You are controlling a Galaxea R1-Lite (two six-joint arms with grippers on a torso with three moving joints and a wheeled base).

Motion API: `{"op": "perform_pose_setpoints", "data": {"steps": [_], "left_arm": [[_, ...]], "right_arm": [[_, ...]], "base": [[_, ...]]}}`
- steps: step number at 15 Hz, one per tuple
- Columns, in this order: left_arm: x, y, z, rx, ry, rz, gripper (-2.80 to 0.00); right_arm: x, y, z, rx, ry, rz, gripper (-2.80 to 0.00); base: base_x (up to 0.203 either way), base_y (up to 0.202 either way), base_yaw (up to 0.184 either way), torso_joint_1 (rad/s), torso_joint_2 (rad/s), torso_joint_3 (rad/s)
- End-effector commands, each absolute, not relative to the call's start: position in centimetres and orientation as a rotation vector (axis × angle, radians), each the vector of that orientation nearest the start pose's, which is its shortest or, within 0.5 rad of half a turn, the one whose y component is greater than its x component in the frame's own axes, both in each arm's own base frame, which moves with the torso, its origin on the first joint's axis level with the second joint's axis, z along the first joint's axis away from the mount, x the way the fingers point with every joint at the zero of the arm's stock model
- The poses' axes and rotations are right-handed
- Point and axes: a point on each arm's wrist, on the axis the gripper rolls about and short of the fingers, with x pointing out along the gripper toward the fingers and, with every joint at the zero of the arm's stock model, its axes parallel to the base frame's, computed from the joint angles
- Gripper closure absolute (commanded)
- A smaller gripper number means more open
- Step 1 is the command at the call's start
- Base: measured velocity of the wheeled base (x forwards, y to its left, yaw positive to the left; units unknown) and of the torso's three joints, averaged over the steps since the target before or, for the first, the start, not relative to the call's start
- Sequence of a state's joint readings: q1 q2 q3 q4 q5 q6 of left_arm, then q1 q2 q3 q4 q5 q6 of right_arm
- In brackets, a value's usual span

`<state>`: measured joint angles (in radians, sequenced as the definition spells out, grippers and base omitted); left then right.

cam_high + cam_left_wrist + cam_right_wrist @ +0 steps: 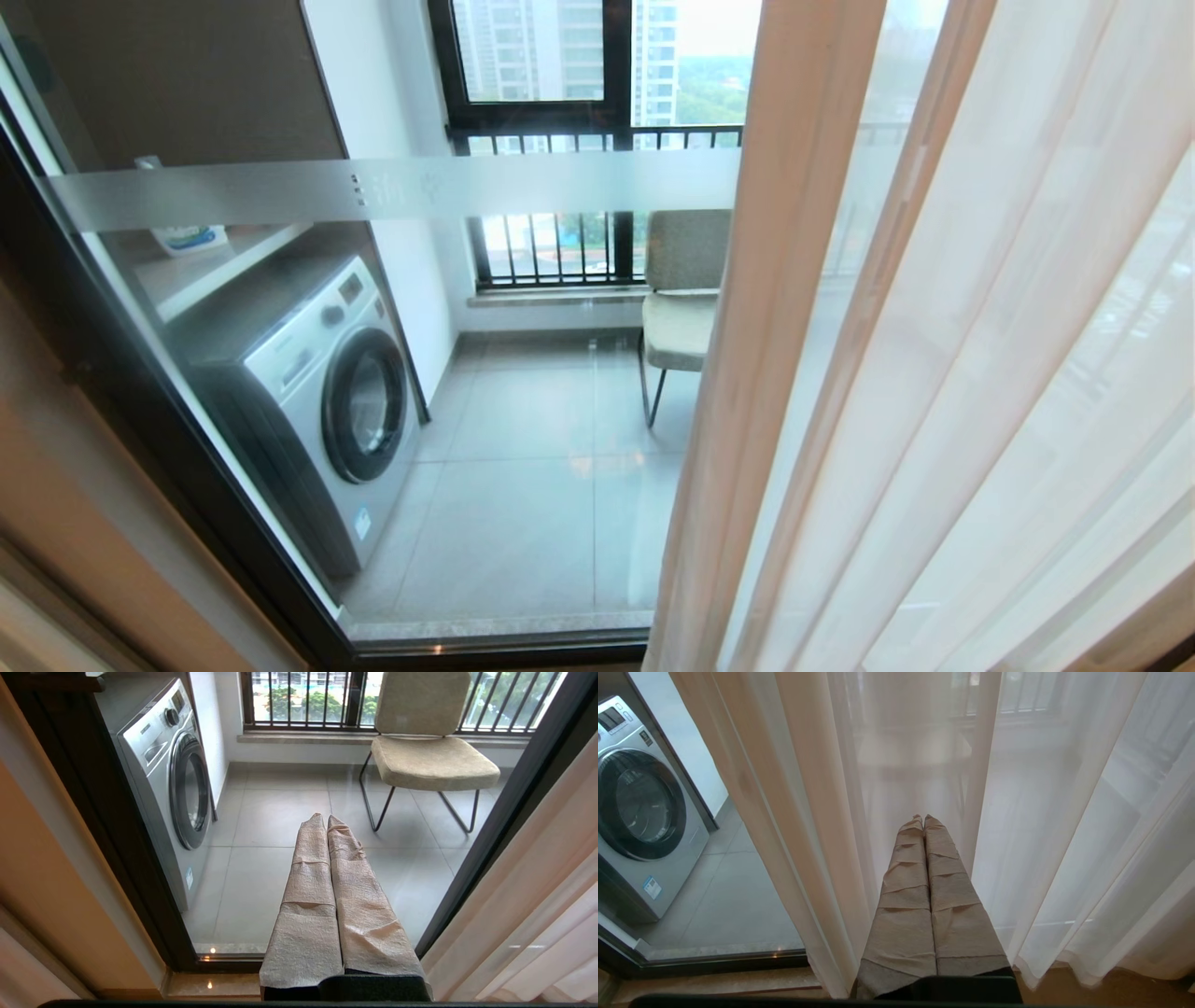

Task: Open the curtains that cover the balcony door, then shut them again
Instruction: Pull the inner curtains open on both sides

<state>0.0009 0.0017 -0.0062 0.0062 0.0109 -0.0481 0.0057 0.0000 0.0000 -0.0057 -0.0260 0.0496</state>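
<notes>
- The left gripper (327,817), its wrapped fingers pressed together on nothing, pointed at the bare glass of the balcony door (280,812), with the curtains (537,896) off to its right.
- The right gripper (923,817), likewise closed and empty, faced the sheer white curtains directly, near the folds; contact could not be told.
- From the head, the curtains (934,373) covered the door's right part, leaving the left glass (523,392) uncovered.
</notes>
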Motion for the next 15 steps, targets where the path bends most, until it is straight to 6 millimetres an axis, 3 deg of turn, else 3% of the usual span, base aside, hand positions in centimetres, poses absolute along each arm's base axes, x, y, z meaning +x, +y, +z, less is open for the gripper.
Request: {"op": "perform_pose_setpoints", "data": {"steps": [1,15], "left_arm": [[-2.33,0.02,7.66,-0.049,0.0,0.012,0.0],[-2.33,0.02,7.66,-0.049,0.0,0.012,0.0]], "right_arm": [[-2.27,-0.07,7.61,0.049,-0.005,-0.02,0.0],[-2.27,-0.07,7.61,0.054,-0.005,-0.02,0.0]], "base": [[0.0,0.0,0.0,0.0,0.0,0.0],[0.0,0.0,0.0,0.0,0.0,0.0]]}}
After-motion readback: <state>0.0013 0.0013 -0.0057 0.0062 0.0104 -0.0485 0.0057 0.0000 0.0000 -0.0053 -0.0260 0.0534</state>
